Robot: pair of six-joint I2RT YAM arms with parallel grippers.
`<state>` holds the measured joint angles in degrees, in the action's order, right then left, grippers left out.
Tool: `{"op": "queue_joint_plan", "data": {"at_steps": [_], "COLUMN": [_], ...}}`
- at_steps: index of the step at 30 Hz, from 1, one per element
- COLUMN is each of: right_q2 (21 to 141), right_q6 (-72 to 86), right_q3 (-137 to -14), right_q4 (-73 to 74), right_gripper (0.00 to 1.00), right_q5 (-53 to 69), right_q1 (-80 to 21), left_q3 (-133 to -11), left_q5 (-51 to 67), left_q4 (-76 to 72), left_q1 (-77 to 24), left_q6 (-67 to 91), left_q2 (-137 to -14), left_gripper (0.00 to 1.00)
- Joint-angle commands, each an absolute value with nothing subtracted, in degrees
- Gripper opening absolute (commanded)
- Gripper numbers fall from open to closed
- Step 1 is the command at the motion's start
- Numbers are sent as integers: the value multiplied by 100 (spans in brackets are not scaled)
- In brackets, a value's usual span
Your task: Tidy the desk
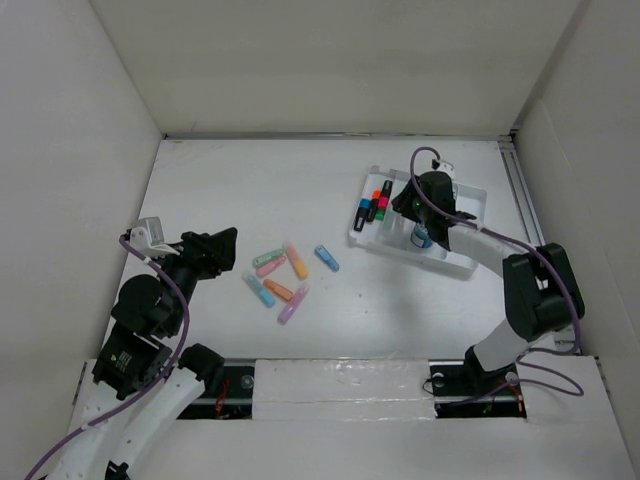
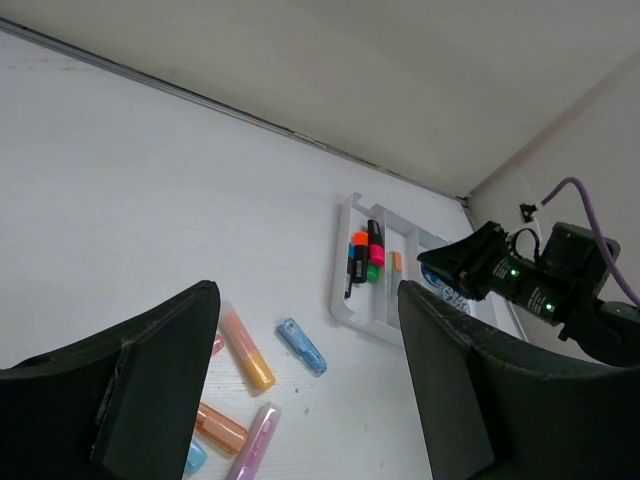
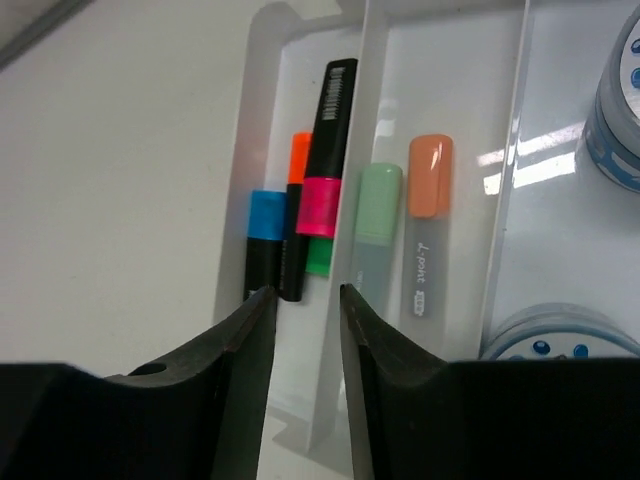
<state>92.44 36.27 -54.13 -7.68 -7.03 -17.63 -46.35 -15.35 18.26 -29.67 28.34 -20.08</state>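
**Item 1. Bench**: large flat matte white top, rectangular, white walls round it, metal rail on far edge. Carries everything below.

**Item 2. Tray**: small white ribbed plastic tray w/ long slots, on the bench; landmark for all places here.
- Leftmost slot: dark-bodied markers w/ blue, orange, pink and green parts, packed side by side.
- Next slot: mint-green pastel highlighter and peach-orange pastel highlighter, lengthwise, touching.
- Right part: round blue-and-white items; can't tell what.

**Item 3. Loose pastel highlighters**: approx. seven short sticks (green, pink, orange, blue, lilac) scattered left of tray, well apart from it. Blue stick lies nearest the tray, on its own.

**Item 4. Right hand**: over the tray, above the rib betw. marker slot and pastel slot. Fingers narrowly parted, nothing betw. them.

**Item 5. Left hand**: left of the tray, beyond the loose sticks, facing them. Fingers wide, empty.

**Handling note (judgement):** step looks like filling the pastel slot. Lift right hand straight up clear of ribs before swinging out. Take one stick per trip, the lone blue one first. Grip across the short axis at mid-length. Lay each parallel to the slot and release low, so it doesn't bounce over a rib.
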Motion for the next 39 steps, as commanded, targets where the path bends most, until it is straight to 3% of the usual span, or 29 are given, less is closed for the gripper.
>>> {"op": "queue_joint_plan", "data": {"at_steps": [1,2,3,4,13,16,18,21,23,25,26,30,39], "right_q2": [8614,8509,8343,8271,8691,9112,9333,9956,10412,10747,10749,11196,11856], "right_q6": [3473,3402,3332,3192,2506,2426,2434,2461,2470,2426,2417,2434,2382], "right_q3": [-5309,-5143,-5098,-5045,-5140,-5474,-5616,-6063,-6510,-6862,-6864,-7259,-7787], "right_q4": [-1150,-1230,-1283,-1266,-1337,-1021,-976,-871,-642,-537,-536,-510,-185], "right_gripper": [35,15,3,0,0,7,19,37,40,45,47,51,52], "right_q5": [-519,-414,-291,-307,-412,-826,-922,-1089,-1221,-1335,-1336,-1554,-1679], "right_q1": [-1898,-2142,-2292,-2477,-5111,-5850,-6133,-6556,-6757,-6864,-6864,-6935,-6935], "left_q3": [-4579,-4579,-4579,-4588,-4623,-4623,-4614,-4614,-4614,-4623,-4623,-4623,-4632], "left_q5": [-1503,-1512,-1520,-1521,-1714,-1723,-1723,-1723,-1740,-1749,-1732,-1696,-1723], "left_q4": [1565,1564,1573,1565,1635,1644,1635,1635,1643,1644,1644,1644,1670], "left_q1": [-2979,-2979,-2979,-2979,-2979,-2979,-2979,-2979,-2979,-2979,-2979,-2979,-2979], "left_q6": [2768,2769,2769,2777,2848,2848,2839,2848,2865,2856,2856,2830,2839], "left_q2": [-1995,-1995,-2013,-2030,-2136,-2171,-2171,-2180,-2153,-2153,-2153,-2136,-2066], "left_gripper": [68,68,68,68,65,49,34,26,26,35,35,48,53]}}
